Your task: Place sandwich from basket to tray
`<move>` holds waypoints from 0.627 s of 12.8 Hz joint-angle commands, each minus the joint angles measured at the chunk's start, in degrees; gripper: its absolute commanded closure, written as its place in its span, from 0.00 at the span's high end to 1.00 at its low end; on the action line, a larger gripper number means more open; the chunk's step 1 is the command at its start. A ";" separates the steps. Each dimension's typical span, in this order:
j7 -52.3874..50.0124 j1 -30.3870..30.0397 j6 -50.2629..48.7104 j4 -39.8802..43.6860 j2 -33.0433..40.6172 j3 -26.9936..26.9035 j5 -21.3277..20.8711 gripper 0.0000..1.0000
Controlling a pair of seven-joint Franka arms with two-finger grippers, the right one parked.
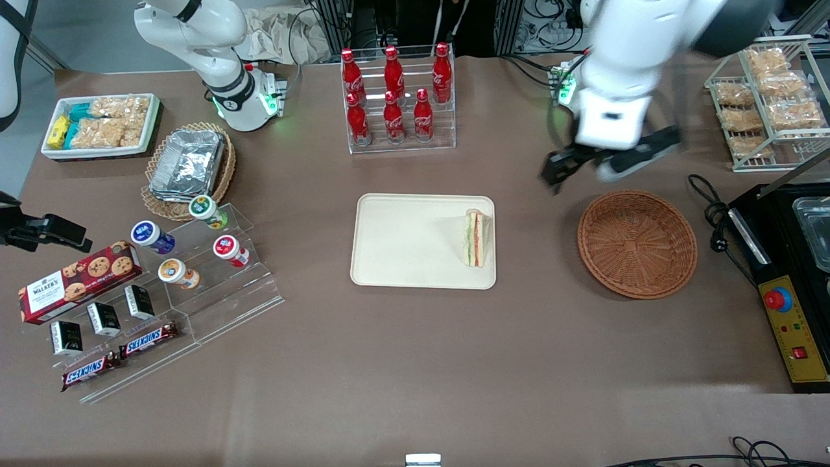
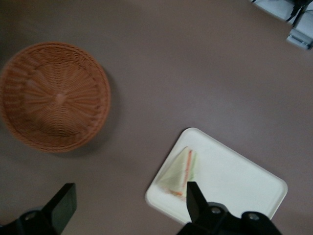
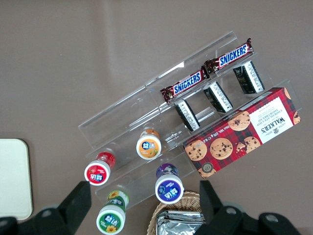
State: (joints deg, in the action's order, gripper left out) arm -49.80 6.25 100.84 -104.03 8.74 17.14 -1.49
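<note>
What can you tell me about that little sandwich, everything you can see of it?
The sandwich is a small triangular wedge of white bread with green and orange-red filling layers showing along its cut face. It lies on the cream tray, close to the rim at the end nearest the empty brown wicker basket. Nothing else touches it. The gripper hangs open above the table, farther from the front camera than the basket.

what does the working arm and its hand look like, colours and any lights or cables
The left arm is glossy white with rounded casings and a green light at its base. Its hand has a boxy white body and two black, flat, wedge-shaped fingers. Black cables hang beside the wrist.
</note>
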 commanded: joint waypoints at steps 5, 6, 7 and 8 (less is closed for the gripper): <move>44.83 0.08 -16.72 6.98 4.27 -18.53 3.35 1.00; 47.75 0.08 -16.64 7.87 3.66 -18.63 2.73 1.00; 48.91 -0.01 -16.55 8.83 2.26 -18.72 2.12 1.00; 49.71 -0.01 -16.55 10.76 -0.02 -18.63 2.02 1.00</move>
State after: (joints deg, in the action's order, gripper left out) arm -2.69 6.05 85.73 -97.81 13.11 -2.26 1.17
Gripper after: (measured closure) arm 0.000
